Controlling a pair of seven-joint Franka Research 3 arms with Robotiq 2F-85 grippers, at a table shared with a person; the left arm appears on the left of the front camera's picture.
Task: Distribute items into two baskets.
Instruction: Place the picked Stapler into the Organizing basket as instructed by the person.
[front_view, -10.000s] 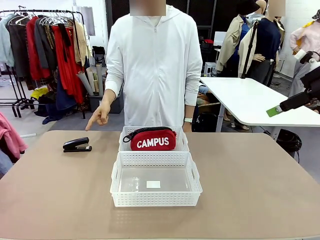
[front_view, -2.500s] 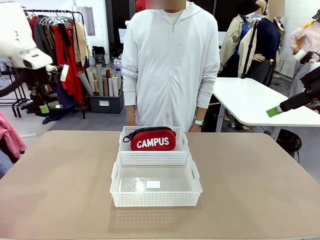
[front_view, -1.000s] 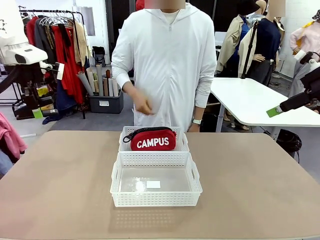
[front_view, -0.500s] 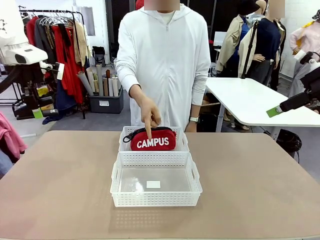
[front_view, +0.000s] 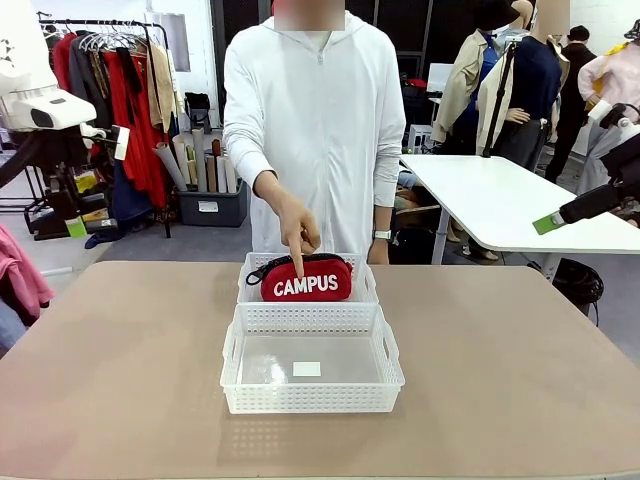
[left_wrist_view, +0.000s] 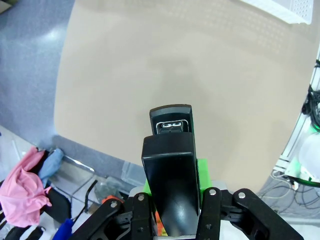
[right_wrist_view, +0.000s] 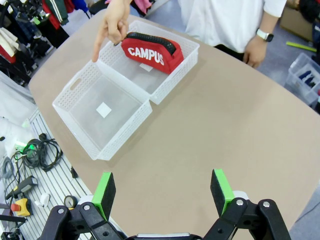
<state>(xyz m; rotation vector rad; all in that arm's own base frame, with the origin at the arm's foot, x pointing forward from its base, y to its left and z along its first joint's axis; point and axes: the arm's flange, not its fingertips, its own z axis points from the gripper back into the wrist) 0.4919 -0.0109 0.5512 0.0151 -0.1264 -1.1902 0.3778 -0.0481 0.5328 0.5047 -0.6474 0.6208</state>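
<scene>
The red pouch (front_view: 306, 279) with white "CAMPUS" lettering and a black zip along its top lies in the far basket (front_view: 360, 286), its long axis running across the table (front_view: 120, 370), lettering facing the robot. The near basket (front_view: 312, 398), white with lattice sides and a clear bottom, touches the far one and holds only a small white label.

The black stapler (left_wrist_view: 171, 170) is clamped in the left tool (left_wrist_view: 172, 200), high above bare table; its long axis runs level across the fingers, its open metal mouth pointing out sideways.

The person's hand (front_view: 296, 228) reaches down, index finger extended in the air, clear of the pouch.

The right tool (right_wrist_view: 162, 192) hangs high over the table, its green pads (right_wrist_view: 105, 192) spread wide with nothing between them.
</scene>
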